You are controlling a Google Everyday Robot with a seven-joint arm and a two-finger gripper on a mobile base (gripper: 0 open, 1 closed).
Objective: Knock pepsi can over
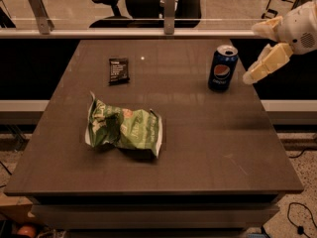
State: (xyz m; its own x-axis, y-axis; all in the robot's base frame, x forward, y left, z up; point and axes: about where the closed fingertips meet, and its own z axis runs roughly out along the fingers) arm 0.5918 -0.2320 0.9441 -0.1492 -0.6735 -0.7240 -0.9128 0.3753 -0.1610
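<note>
The pepsi can (pixel 223 68) stands upright on the dark table (pixel 198 148), at its far right. It is dark blue with a silver top and a round logo. My gripper (pixel 250 53) hangs at the right edge of the table, just right of the can and about level with it, apart from it. Its two cream fingers (pixel 262 66) are spread apart with nothing between them.
A crumpled green snack bag (pixel 124 129) lies left of the table's centre. A small flat black packet (pixel 119 70) lies at the far left. A rail with metal posts (pixel 169 6) and office chairs stand behind the table.
</note>
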